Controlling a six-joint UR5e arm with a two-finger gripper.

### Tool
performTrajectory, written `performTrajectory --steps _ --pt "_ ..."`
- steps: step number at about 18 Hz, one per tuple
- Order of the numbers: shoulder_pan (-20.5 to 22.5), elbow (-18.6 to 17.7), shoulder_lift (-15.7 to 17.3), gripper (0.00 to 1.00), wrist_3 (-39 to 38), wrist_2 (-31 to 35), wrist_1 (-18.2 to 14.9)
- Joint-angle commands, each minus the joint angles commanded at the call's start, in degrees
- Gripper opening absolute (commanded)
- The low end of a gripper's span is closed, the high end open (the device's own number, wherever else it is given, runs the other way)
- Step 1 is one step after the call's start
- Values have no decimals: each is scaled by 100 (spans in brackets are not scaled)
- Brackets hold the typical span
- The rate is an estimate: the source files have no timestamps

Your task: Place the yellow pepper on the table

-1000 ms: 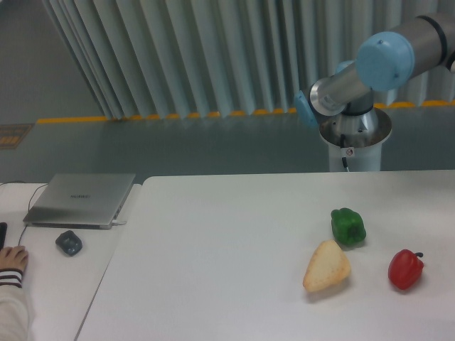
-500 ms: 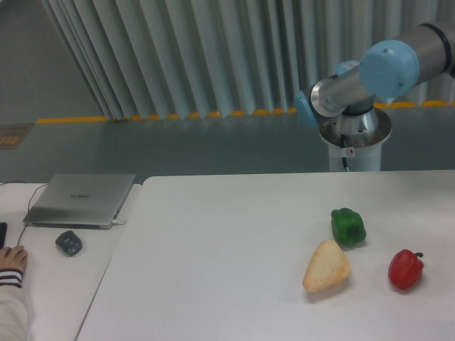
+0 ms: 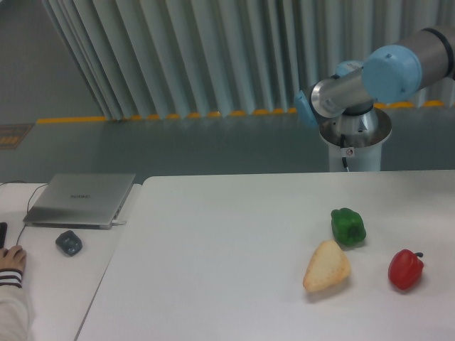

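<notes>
Looking over my feed, I see the table (image 3: 213, 241) with three items grouped toward its right side. A green pepper (image 3: 348, 226) sits farthest back. Just in front of it and slightly left lies a tan bread lump (image 3: 326, 266), cone-shaped, its narrow end pointing toward the near edge. A red pepper (image 3: 406, 269) stands to the right of the bread, apart from it, with its dark stem up and to the right.

I cannot find the yellow pepper anywhere in this view, so I cannot say where it is.

My arm (image 3: 384, 74) shows only in part: the base column behind the table's far edge, a silver link and two blue joint caps, with the upper link running out of the picture at the right. The gripper is outside the picture, so I cannot say whether it is open, closed or carrying anything.

On the adjoining desk (image 3: 64, 284) at left, a closed grey laptop (image 3: 80, 199) lies flat, and a small dark object (image 3: 69, 243) sits just in front of it. A person's hand (image 3: 12, 258) in a striped cuff rests at the desk's left edge.
</notes>
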Motion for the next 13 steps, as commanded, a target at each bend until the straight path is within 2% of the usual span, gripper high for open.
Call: performTrajectory --steps 13 --pt "9 9 -115 100 -175 9 0"
